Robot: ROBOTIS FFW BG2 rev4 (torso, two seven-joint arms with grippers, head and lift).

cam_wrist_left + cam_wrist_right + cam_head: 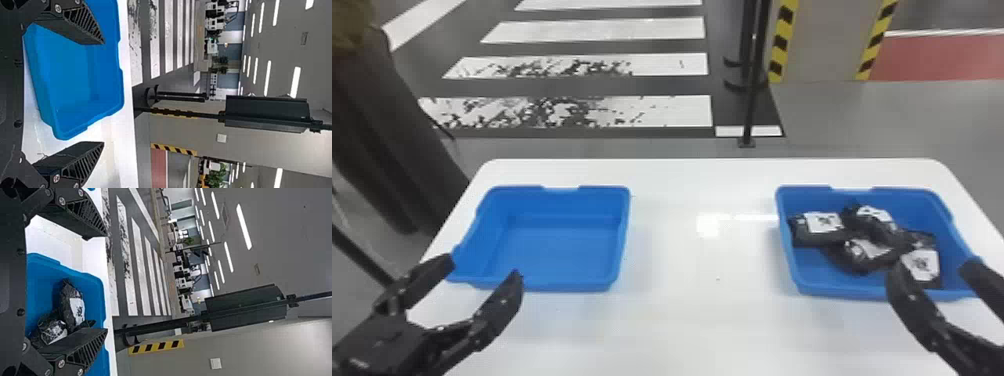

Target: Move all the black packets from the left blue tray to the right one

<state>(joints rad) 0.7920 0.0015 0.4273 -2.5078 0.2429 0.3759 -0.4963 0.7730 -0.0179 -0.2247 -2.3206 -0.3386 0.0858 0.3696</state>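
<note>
Black post [752, 100] stands beyond the white table [702, 300].

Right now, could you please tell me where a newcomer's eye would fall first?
Probably on the heap of black packets with white labels, in the right blue tray. The left blue tray, empty, would come next, across the white table, with the left gripper open at its near side.

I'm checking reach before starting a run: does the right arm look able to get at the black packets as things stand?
Probably yes: the right gripper is open near the right tray's near edge, and nothing covers the black packets from above.
</note>
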